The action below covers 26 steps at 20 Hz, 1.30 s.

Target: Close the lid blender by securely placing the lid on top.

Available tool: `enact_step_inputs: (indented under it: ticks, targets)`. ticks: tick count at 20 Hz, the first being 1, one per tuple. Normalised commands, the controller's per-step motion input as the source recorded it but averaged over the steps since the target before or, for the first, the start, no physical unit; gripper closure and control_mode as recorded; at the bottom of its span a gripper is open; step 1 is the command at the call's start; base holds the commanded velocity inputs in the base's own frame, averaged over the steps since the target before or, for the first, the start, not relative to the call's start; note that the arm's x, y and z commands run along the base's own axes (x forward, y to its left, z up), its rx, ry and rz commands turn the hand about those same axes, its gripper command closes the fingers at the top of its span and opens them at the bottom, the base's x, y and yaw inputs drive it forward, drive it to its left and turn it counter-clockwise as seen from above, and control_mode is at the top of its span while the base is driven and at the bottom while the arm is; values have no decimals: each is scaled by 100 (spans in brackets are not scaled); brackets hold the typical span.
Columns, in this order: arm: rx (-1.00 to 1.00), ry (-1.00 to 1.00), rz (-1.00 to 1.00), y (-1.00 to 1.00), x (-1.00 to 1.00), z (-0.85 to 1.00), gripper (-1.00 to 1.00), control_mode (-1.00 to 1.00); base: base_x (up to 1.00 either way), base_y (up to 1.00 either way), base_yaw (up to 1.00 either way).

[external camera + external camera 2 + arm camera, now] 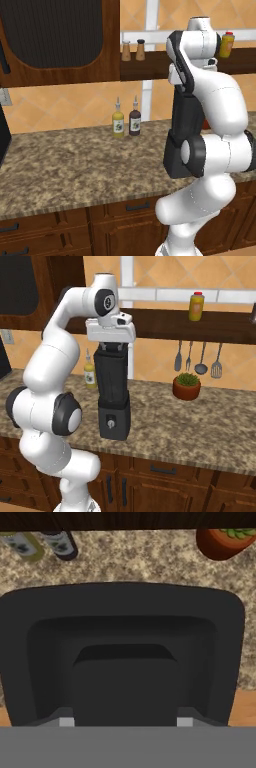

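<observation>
Hovering directly over blender (114, 391) jar top, end effector (112, 348) w/ fingers clamped on lid (125, 682); blender upright on granite desk (200, 416), near potted plant (187, 386).

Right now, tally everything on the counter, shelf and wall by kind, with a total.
blender: 1
lid: 1
sauce bottles: 2
shakers: 2
yellow bottle: 1
hanging utensils: 4
potted plant: 1
Total: 12
</observation>
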Motion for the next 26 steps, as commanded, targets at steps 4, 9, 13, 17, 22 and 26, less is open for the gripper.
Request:
enact_step_inputs:
  ticks: [4, 9, 13, 17, 22, 26]
  targets:
    - [-4, 3, 0, 0, -10, -36, 100, -100, 0, 0, 0]
    - [0, 0, 0, 0, 0, -3, 100, -100, 0, 0, 0]
    - [0, 0, 0, 0, 0, -2, 100, -100, 0, 0, 0]
    - [-9, 0, 0, 0, 0, -42, 100, -100, 0, 0, 0]
    - [-7, 4, 0, 0, 0, -45, 100, -100, 0, 0, 0]
    - [1, 0, 0, 0, 0, -33, 100, -100, 0, 0, 0]
